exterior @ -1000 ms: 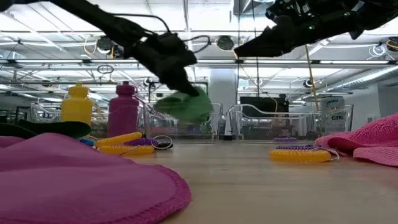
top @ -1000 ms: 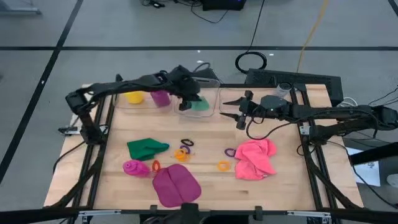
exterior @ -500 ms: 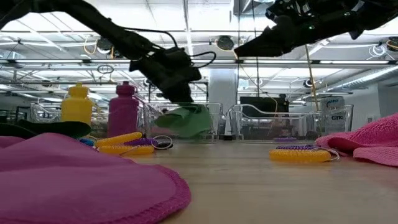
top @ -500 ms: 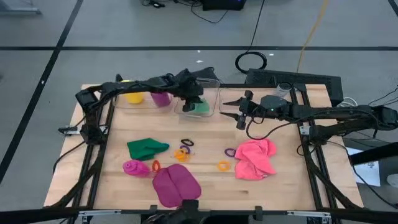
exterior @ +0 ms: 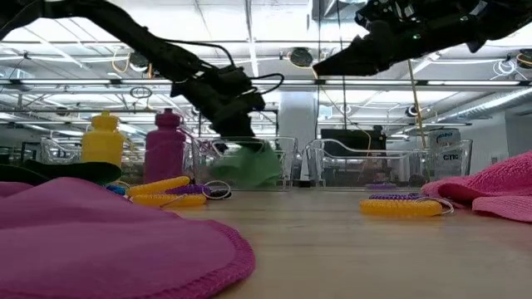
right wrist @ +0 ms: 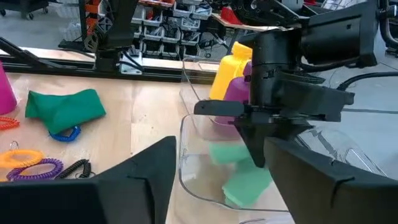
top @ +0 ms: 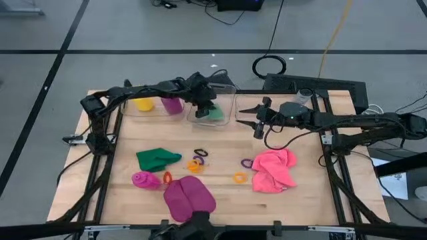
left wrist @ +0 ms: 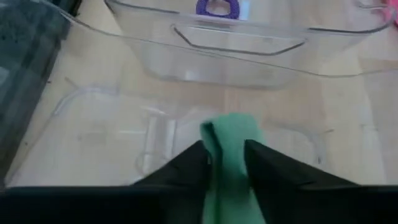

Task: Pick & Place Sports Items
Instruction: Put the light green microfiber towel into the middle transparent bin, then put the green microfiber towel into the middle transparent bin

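1. Upper middle of the high view: the left pincer (top: 207,107) hangs over the middle clear bin (top: 225,99), its fingers (left wrist: 186,167) parted a little with a green cloth (top: 215,113) between them; the cloth reaches the bin floor, so I judge it is being let go there
2. Left of that, the yellow bottle (top: 143,103) and purple bottle (top: 173,105) stand in their own bin (top: 128,111)
3. Right of the middle bin, the right pincer (top: 257,123) waits above the surface (top: 300,200), released and holding nothing
4. Lower down lie a second green cloth (top: 157,159), a magenta cloth (top: 189,199), a pink cloth (top: 273,169), a magenta bottle (top: 145,179) and small rings (top: 197,159), none blocking either arm
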Robot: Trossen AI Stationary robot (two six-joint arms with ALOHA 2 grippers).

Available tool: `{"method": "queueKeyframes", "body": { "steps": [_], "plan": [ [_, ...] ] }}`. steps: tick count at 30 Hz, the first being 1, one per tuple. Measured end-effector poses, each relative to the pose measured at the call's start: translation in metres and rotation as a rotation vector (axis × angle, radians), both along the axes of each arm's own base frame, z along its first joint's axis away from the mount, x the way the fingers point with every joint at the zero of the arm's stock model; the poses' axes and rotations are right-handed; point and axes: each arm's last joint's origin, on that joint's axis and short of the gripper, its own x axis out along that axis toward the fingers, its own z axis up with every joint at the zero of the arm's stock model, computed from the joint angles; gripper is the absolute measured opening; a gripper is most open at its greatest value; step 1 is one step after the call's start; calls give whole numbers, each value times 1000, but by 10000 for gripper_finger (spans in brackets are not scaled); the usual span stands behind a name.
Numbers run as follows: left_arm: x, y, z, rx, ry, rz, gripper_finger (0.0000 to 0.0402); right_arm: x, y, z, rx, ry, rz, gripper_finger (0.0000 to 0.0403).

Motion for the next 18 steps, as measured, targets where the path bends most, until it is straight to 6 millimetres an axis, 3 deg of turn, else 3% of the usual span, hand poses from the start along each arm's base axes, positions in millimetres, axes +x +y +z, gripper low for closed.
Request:
{"method": "queueKeyframes", "body": {
  "steps": [9,14,18],
  "plan": [
    [3,6,3,115,-7,79,197,0,0,0,1,3,0,175],
    [3,9,10,202,-8,142,223,0,0,-1,3,13,0,176],
    [1,8,28,259,-59,166,231,0,0,-3,6,30,0,176]
  ]
}}
